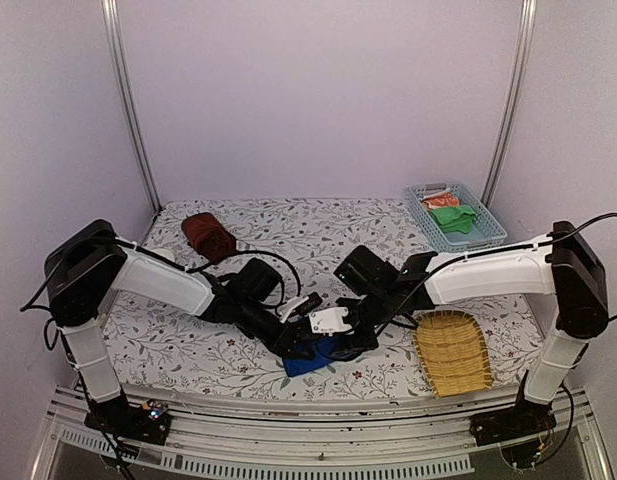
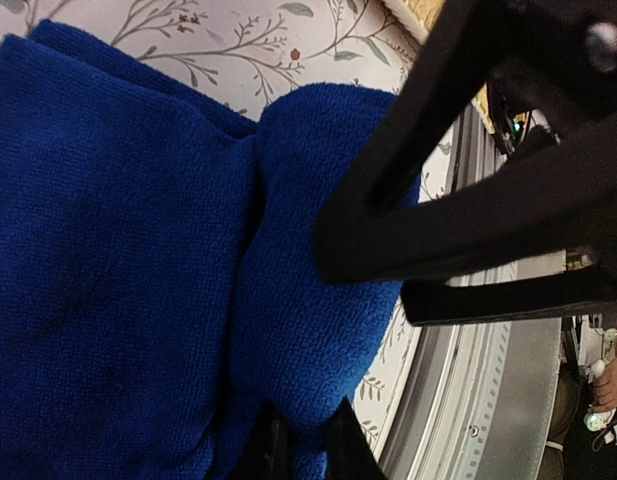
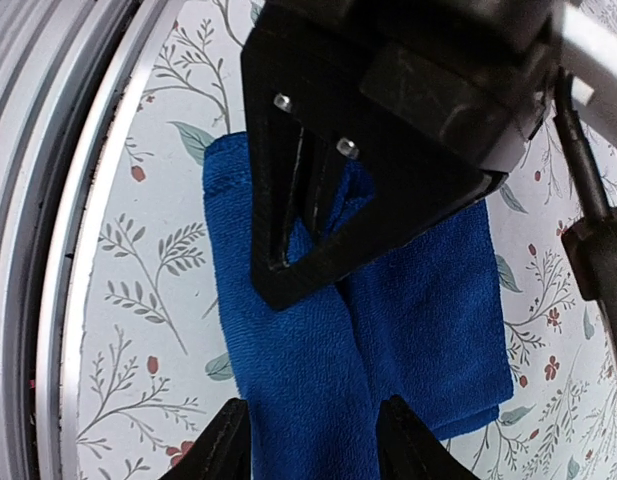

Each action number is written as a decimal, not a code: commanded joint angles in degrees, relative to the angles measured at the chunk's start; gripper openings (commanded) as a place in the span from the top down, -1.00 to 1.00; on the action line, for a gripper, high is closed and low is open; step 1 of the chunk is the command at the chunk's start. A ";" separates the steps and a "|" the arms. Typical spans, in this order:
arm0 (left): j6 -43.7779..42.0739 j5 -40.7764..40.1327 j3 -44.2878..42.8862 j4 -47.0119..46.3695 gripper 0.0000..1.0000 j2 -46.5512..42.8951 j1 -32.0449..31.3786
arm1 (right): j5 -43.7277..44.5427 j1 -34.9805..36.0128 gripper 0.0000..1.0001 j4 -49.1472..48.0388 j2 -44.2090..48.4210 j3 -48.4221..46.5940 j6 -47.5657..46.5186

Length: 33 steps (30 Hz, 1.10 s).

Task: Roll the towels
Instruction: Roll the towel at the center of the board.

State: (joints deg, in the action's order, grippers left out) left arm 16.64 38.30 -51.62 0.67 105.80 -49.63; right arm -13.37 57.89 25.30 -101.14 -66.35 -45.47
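Blue towel at near-centre edge of table, mostly hidden under both grippers from above; left gripper pinched shut on a fold, right gripper straddles it, tips cropped, grip unclear; brown towel back-left.

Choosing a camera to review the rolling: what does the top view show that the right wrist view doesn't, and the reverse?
Only top: the reddish-brown towel, blue basket, wicker tray. Only right wrist: the left tool pinching a raised fold of the blue towel, the right tool open astride it. Both: that towel on the floral cloth.
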 commanded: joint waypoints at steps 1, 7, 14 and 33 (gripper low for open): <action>0.71 -0.61 1.72 8.00 0.86 4.46 0.26 | 0.19 1.03 0.08 -3.93 -3.86 0.00 -1.85; -0.84 -1.83 0.27 9.35 0.76 4.72 0.45 | -5.32 1.35 0.39 -0.28 -7.56 -2.00 -1.00; 3.06 -15.48 8.69 -1.34 0.28 -11.39 -0.96 | -20.31 -1.95 0.87 11.51 -13.00 -9.09 3.04; -13.27 -53.56 15.25 -2.78 -0.03 -25.28 -27.93 | -38.39 -9.17 0.87 42.24 -43.57 -36.51 3.18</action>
State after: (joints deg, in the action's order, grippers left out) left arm 13.08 -4.89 -31.81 -5.19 75.70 -73.78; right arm -55.55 47.90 60.18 -137.14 -102.10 -42.17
